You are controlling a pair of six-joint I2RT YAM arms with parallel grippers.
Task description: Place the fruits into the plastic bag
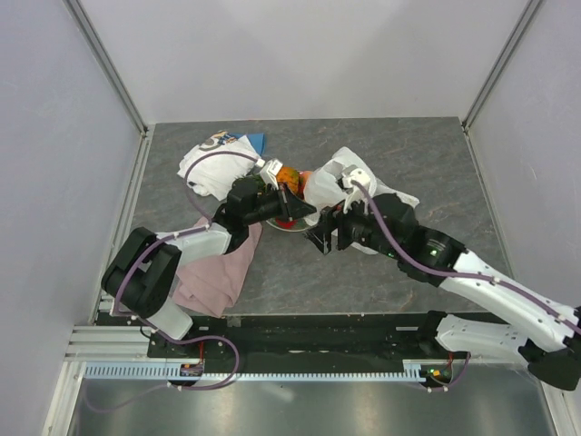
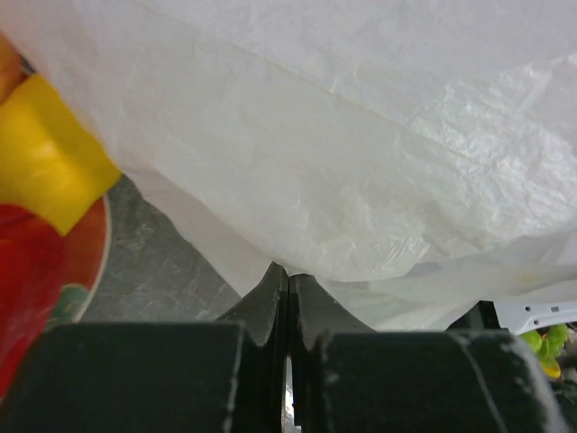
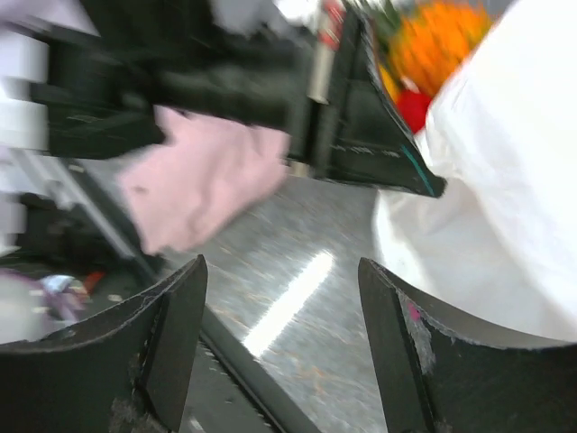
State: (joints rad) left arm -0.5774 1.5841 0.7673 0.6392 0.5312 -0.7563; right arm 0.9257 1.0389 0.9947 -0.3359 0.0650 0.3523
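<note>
The thin translucent white plastic bag (image 1: 329, 180) lies crumpled at mid-table, just right of the round red plate (image 1: 289, 224). A blurred orange fruit (image 1: 289, 175) sits at the plate's far edge.

The left gripper (image 2: 281, 271) has its fingers pressed together, with the bag's lower edge drawn into the tips. This wrist view shows that pinch, along with a yellow fruit piece (image 2: 41, 149) over the plate's rim.

The right gripper (image 3: 279, 271) is spread wide with nothing between its fingers. Its view shows the bag's side, bare grey table (image 3: 297, 271) ahead and the pink cloth (image 3: 203, 185).

From above, the bag sits well away from the walls. The white cloth (image 1: 211, 168) lies at the far left, and open tabletop lies nearer the arm bases.
</note>
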